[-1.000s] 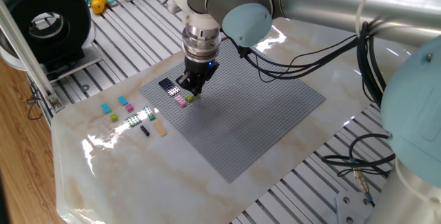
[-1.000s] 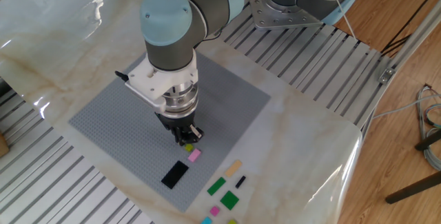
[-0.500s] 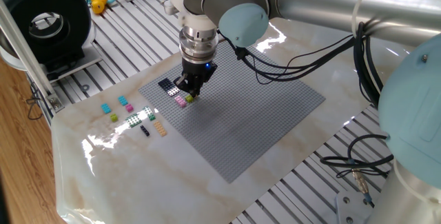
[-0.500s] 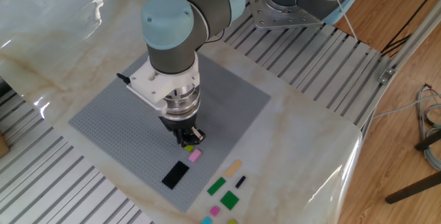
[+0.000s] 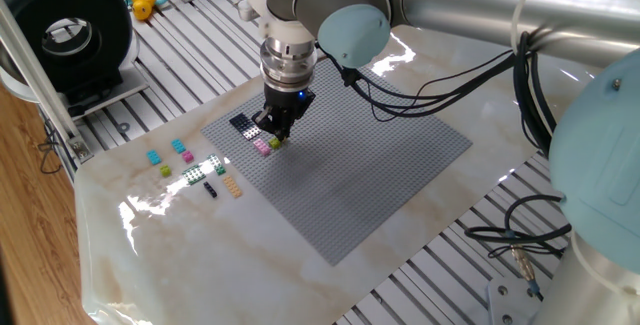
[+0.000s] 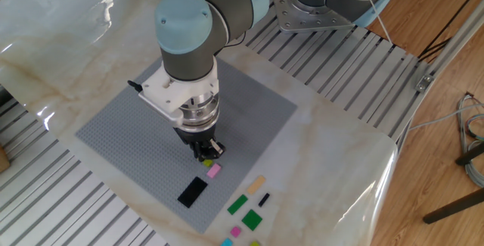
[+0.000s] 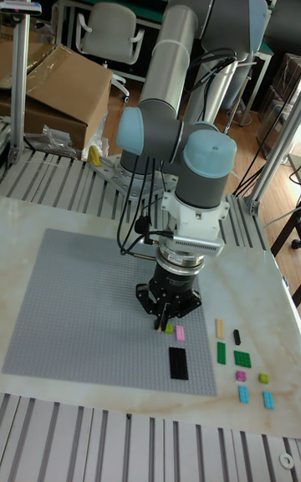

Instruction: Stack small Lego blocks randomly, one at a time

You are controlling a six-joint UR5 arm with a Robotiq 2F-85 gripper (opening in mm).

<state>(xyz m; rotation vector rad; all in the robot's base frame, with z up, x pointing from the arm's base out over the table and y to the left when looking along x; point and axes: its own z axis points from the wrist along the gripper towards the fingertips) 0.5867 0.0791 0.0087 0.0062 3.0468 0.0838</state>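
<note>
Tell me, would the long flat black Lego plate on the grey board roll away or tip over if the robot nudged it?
Probably neither. The long flat black Lego plate lies low and flat on the grey studded baseplate, so it has nothing to roll on. If it is pressed onto the studs, a nudge likely won't move it; I cannot tell. It looks stiff and light.

Baseplate [image 5: 370, 175]: wide bare grey field open to a hand.
Near corner: pink brick [image 6: 214, 170], lime brick [image 7: 169, 330] and black plate [image 6: 192, 191] crowd the hand [image 6: 205, 154].
Tabletop [image 5: 180, 255] edge: loose bricks [image 5: 195, 168] scattered.
</note>
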